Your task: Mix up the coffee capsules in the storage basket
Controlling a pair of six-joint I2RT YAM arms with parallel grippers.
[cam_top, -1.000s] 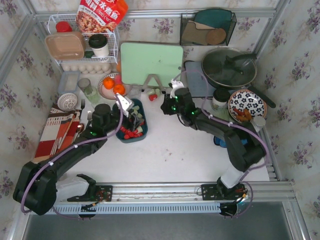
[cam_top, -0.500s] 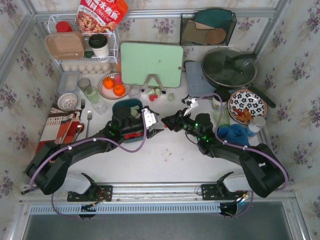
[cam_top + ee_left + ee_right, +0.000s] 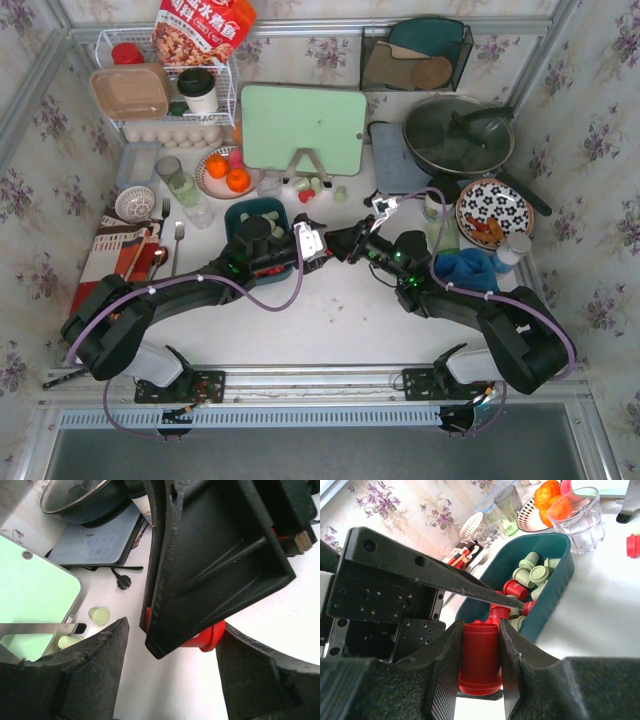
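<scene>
My right gripper (image 3: 480, 625) is shut on a red coffee capsule (image 3: 480, 665), held upright just right of the storage basket (image 3: 555, 580). In the top view the right gripper (image 3: 345, 243) meets my left gripper (image 3: 312, 243) tip to tip. The left gripper (image 3: 172, 630) is open, its fingers (image 3: 100, 655) on either side of the right gripper's finger and the red capsule (image 3: 210, 636). The dark teal basket (image 3: 240, 212) holds mint green capsules (image 3: 532, 572) and red capsules (image 3: 515, 589); the left arm hides most of it from above. Loose capsules (image 3: 306, 196) lie near the cutting board.
A mint green cutting board (image 3: 303, 125) stands behind, with a plate of oranges (image 3: 225, 172) and glasses (image 3: 580, 515) left of it. A pan (image 3: 458, 135), a patterned bowl (image 3: 493, 210) and a blue cloth (image 3: 462, 268) are at the right. Three loose mint capsules (image 3: 99, 615) lie on the table.
My left gripper has swung right from over the basket to the table beside it. My right gripper has come up with the red capsule, and the two now meet.
</scene>
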